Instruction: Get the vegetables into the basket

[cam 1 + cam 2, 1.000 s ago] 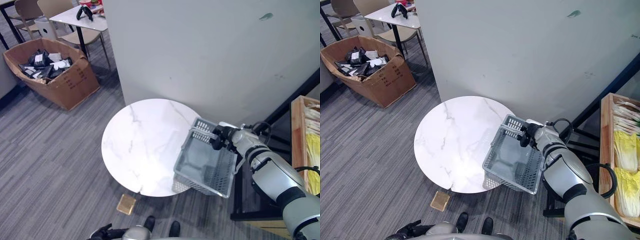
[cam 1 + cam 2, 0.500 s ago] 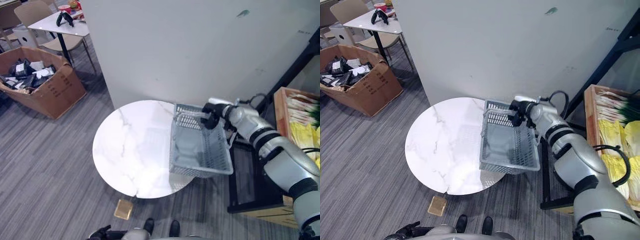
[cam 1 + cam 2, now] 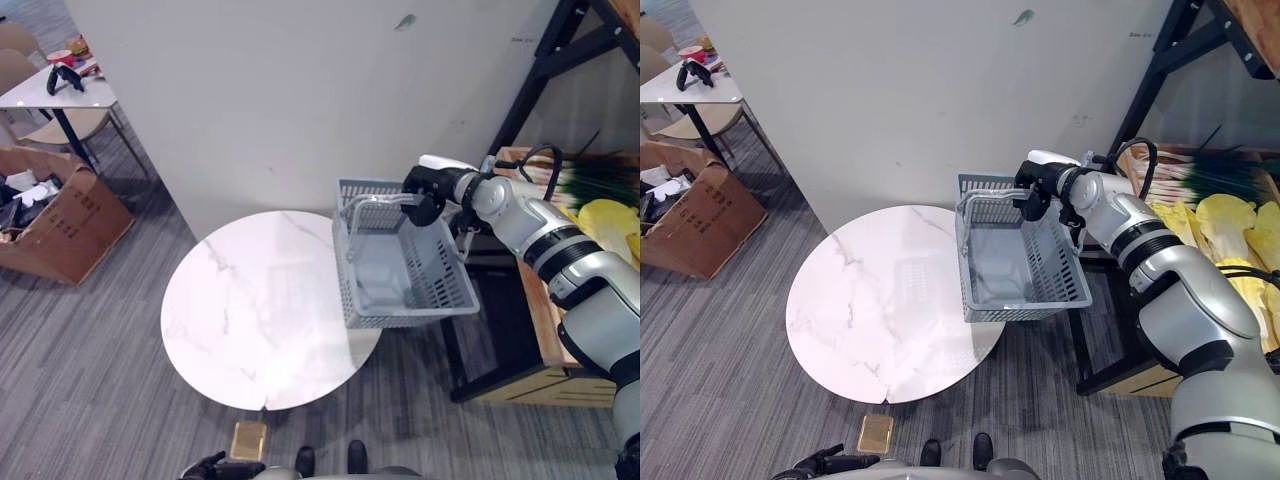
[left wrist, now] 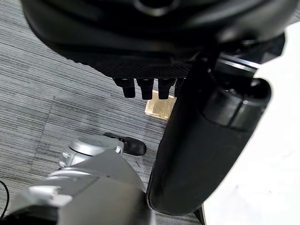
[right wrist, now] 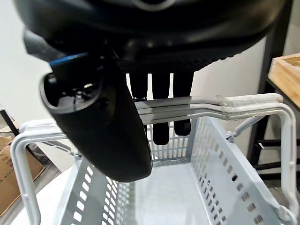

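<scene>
Table (image 3: 250,320) edge cleared, basket (image 3: 400,270) lifted rightward.

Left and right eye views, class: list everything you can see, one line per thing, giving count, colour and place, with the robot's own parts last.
basket: one, grey, empty, held up by its handle over the round table's right edge.
round table: one, white marble-look, centre.
vegetables: several, yellow and green, wooden crate at right.
wooden crate: one, tan, on the black rack at right.
cardboard box: one, brown, far left on the floor.
small table: one, white, upper left, a dark object on it.
flat tan object: one, on the carpet below the round table.
right hand: dark, curled round the basket's handle.
left hand: dark, hanging over the carpet.
</scene>
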Tool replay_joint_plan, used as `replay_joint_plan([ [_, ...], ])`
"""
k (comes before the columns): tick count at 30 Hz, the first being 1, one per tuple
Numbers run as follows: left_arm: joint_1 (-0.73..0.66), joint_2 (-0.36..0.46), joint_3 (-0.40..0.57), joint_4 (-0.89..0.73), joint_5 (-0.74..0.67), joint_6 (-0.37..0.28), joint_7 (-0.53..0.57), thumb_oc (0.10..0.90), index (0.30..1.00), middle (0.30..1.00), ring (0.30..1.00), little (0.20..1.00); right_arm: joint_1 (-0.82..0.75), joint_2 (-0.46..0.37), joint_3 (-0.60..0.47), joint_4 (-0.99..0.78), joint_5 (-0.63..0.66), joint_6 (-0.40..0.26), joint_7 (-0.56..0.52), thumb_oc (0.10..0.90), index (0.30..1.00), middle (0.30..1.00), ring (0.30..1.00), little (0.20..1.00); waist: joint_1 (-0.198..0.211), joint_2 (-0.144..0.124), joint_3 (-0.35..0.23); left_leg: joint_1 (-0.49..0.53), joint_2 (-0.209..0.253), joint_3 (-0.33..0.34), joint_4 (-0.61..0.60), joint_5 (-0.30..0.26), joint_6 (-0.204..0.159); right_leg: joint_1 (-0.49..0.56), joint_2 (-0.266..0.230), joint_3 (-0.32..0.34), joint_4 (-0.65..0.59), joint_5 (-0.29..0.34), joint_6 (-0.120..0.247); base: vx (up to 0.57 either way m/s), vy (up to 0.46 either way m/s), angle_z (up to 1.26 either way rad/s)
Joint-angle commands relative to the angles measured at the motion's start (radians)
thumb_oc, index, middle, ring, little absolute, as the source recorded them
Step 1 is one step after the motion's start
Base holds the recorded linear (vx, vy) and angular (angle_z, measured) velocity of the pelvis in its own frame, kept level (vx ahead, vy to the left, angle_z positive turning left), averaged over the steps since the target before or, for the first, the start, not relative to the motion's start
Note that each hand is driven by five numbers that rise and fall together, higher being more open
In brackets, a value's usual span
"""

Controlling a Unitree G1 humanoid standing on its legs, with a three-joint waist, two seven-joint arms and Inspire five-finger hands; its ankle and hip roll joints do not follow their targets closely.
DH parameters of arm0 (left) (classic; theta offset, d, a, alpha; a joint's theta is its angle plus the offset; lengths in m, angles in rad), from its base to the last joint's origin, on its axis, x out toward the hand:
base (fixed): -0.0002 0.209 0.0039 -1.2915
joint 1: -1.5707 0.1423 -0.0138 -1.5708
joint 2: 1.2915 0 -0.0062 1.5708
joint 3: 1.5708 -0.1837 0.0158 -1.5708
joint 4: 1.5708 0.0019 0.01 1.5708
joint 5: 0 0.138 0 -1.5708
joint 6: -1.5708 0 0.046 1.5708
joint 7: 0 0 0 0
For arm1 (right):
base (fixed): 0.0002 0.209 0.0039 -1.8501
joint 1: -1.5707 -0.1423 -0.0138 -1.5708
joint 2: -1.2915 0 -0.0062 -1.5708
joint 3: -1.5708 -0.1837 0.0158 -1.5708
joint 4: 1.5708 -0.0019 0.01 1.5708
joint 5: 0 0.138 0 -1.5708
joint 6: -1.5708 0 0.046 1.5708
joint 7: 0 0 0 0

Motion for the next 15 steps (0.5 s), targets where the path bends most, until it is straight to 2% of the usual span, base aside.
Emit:
replay_joint_plan([
  [1,-0.003,0.036,-0.044,0.054,0.043,-0.008,-0.013,0.900,1.000,1.000,1.000,1.000,-0.197,-0.065,0.017,-0.043,0.006,-0.029,-0.057,0.400,0.300,0.300,0.300,0.300,0.018,-0.056,-0.091,0.042,0.012,0.017,0.000,-0.074,-0.035,0.049,-0.077,0.063,0.001,-0.076,0.095,-0.01,0.004,-0.05],
  [9,-0.014,0.032,-0.042,0.053,0.062,-0.004,-0.019,0.900,1.000,1.000,1.000,1.000,-0.125,-0.127,-0.010,-0.159,-0.003,-0.020,-0.033,0.400,0.300,0.300,0.300,0.300,0.008,-0.050,-0.092,0.047,0.013,0.025,0.000,-0.076,-0.034,0.052,-0.077,0.069,0.001,-0.076,0.094,-0.01,0.004,-0.03],
  [11,-0.013,0.028,-0.035,0.053,0.069,0.000,-0.027,0.900,1.000,1.000,1.000,1.000,-0.070,-0.190,-0.008,-0.251,-0.003,-0.017,0.008,0.400,0.300,0.300,0.300,0.300,-0.001,-0.046,-0.088,0.046,0.014,0.032,0.000,-0.076,-0.036,0.048,-0.077,0.069,0.001,-0.073,0.095,0.00,0.000,0.00],
  [12,-0.013,0.028,-0.035,0.053,0.069,0.000,-0.027,0.900,1.000,1.000,1.000,1.000,-0.068,-0.191,-0.009,-0.252,-0.004,-0.017,0.008,0.400,0.300,0.300,0.300,0.300,-0.001,-0.046,-0.088,0.046,0.014,0.032,0.000,-0.076,-0.036,0.048,-0.077,0.070,0.001,-0.073,0.095,0.00,0.000,0.00],
  [15,-0.007,0.028,-0.020,0.045,0.074,0.001,-0.035,0.900,1.000,1.000,1.000,1.000,0.013,-0.265,-0.036,-0.382,0.009,-0.017,0.043,0.400,0.300,0.300,0.300,0.300,-0.011,-0.042,-0.084,0.044,0.014,0.037,0.000,-0.075,-0.037,0.043,-0.075,0.075,0.001,-0.070,0.096,0.00,0.000,0.00],
])
